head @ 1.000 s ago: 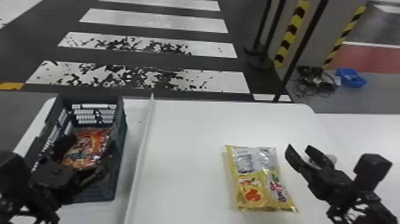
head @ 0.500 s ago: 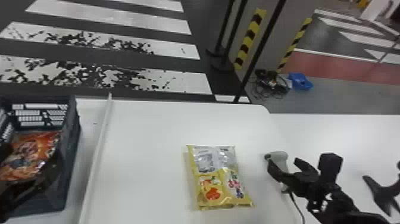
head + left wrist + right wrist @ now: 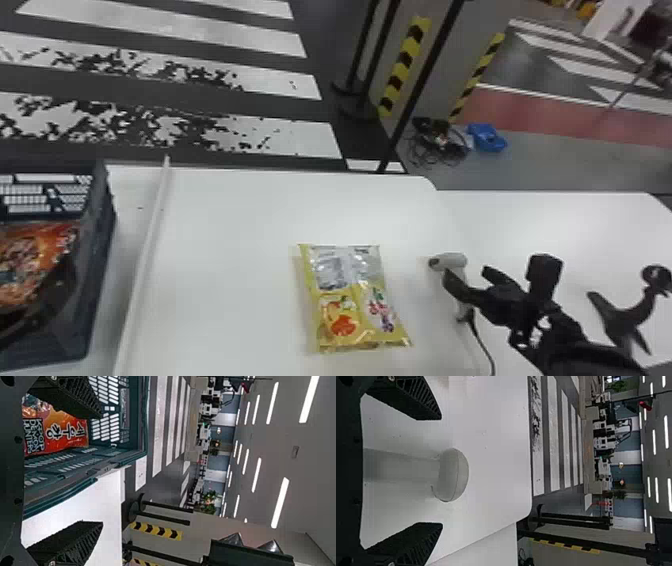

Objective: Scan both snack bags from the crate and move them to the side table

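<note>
1. Right tool [image 3: 467,276]: released, its two fingers spread on either side of the gray scanner [image 3: 451,261]. In the right wrist view, white surface shows between each finger and the scanner's head.
2. Left tool [image 3: 47,300]: released, at the crate [image 3: 102,225]. In the left wrist view its fingers stand wide apart, one in front of the orange snack bag [image 3: 30,255], the other in front of white surface outside the crate wall.
3. Orange snack bag: inside the crate, near its inner right wall.
4. Scanner: on the surface [image 3: 240,225], right of the yellow snack bag [image 3: 350,300] and apart from it; a dark cable [image 3: 481,340] runs from its handle toward the near side.
5. Yellow snack bag: lying flat, silver end toward the far edge, with a broad band of surface between that end and the edge.
6. White strip [image 3: 150,235]: between crate and yellow bag, with wide open room from strip to bag; the gap from bag to scanner is narrower.
7. Margins: the surface's far right corner is rounded; beyond it extends a second white surface [image 3: 550,225], with a black stand [image 3: 620,317] at the right.
</note>
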Robot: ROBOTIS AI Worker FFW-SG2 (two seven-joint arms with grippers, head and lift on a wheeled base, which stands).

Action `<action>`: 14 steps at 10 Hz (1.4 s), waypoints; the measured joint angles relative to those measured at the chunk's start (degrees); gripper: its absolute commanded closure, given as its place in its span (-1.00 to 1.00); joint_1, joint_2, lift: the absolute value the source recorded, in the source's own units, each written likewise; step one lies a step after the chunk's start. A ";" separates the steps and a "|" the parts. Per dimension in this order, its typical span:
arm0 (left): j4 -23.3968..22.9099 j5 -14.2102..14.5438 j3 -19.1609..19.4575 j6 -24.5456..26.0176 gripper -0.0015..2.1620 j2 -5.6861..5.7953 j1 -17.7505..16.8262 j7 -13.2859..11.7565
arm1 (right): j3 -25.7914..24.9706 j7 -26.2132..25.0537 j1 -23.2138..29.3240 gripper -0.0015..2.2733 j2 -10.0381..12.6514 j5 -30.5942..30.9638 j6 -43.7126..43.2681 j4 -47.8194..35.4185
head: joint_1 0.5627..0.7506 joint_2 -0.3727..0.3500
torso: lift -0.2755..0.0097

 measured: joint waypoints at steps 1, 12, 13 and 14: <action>0.35 0.05 -0.13 -0.01 -0.97 0.02 -0.37 -0.11 | 0.18 0.72 -0.56 -0.98 -0.59 0.15 -0.15 1.38 | 0.41 -0.94 | 0.26; 1.57 0.02 -2.24 -0.18 -0.97 -0.01 -2.13 -0.19 | 2.53 4.33 -1.48 0.97 -1.36 1.52 4.15 5.96 | 0.41 -0.94 | 0.26; 1.52 0.00 -2.22 -0.19 -0.97 -0.06 -2.12 -0.17 | 2.52 3.62 -0.95 0.97 -1.34 1.28 4.14 5.15 | 0.41 -0.94 | 0.26; 1.34 0.00 -2.22 -0.19 -0.97 -0.07 -2.10 -0.18 | 2.21 2.08 0.27 0.97 -1.27 0.75 4.30 3.06 | 0.41 -0.94 | 0.26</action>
